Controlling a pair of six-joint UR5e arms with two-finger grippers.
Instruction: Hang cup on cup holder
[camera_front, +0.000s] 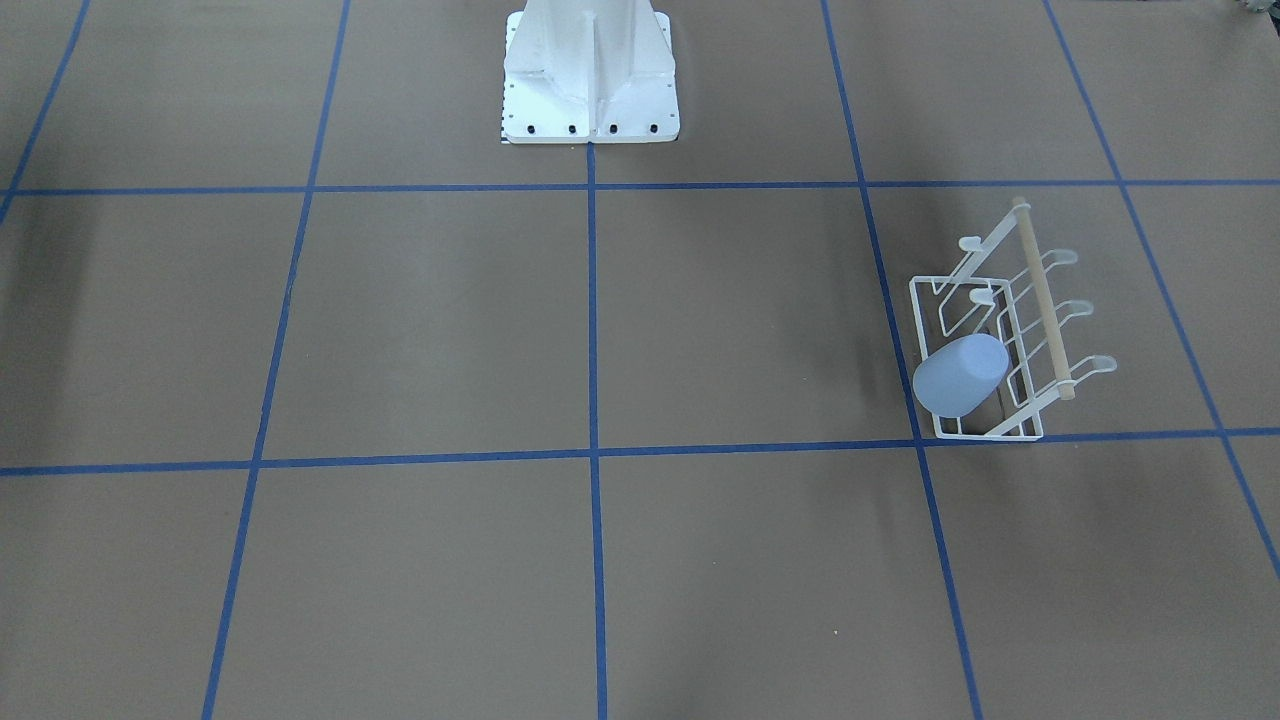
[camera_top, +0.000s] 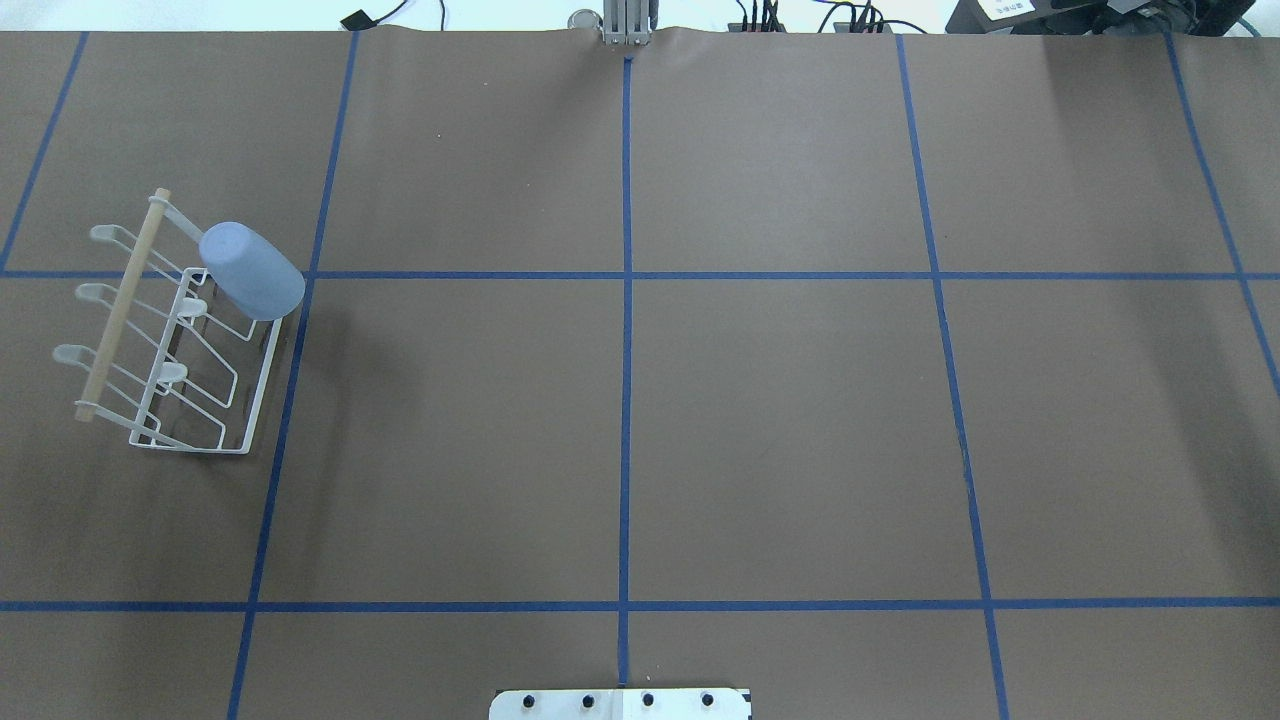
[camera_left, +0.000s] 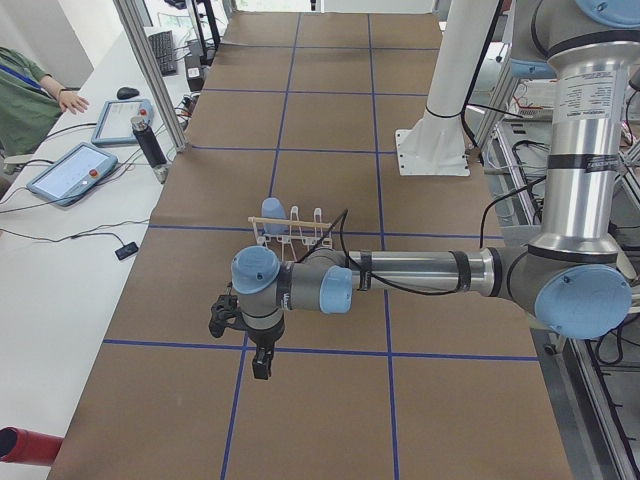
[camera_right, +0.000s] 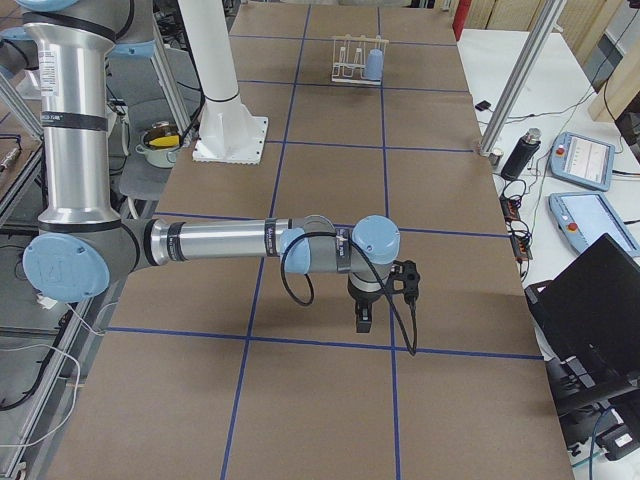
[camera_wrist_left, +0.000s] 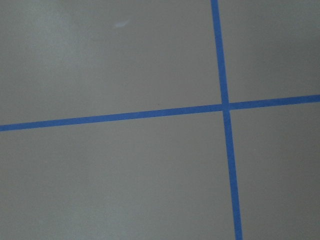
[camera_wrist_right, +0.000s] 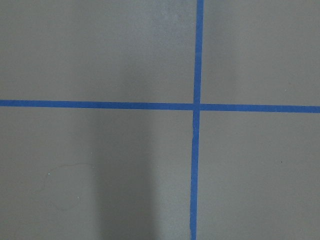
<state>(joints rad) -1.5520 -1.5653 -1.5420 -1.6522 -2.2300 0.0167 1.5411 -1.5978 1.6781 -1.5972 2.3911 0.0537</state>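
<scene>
The left hand (camera_left: 262, 362) points straight down over a blue tape line (camera_left: 320, 351), clear of the tabletop (camera_left: 330, 420). It shows only in the side view, so I cannot tell whether its fingers are spread or pressed together. Its arm reaches out level from the shoulder, with the wrist bent down at the end. A label on the arm's upright section is too small to read. The right hand (camera_right: 363, 318) hangs the same way at the end of a level arm, over a tape line near a crossing, and its grip cannot be judged either. Both wrist cameras see only brown surface and a tape crossing. The cup (camera_top: 250, 270) sits tilted on the rack (camera_top: 190, 306), closed end uppermost, at the end farthest from the robot and on the side facing the middle of the tabletop. The rack stands well off to the robot's left, just beside a tape line, with its wooden rod (camera_top: 122, 300) on the outer side. Both hands are well apart from it, with open brown surface between.
</scene>
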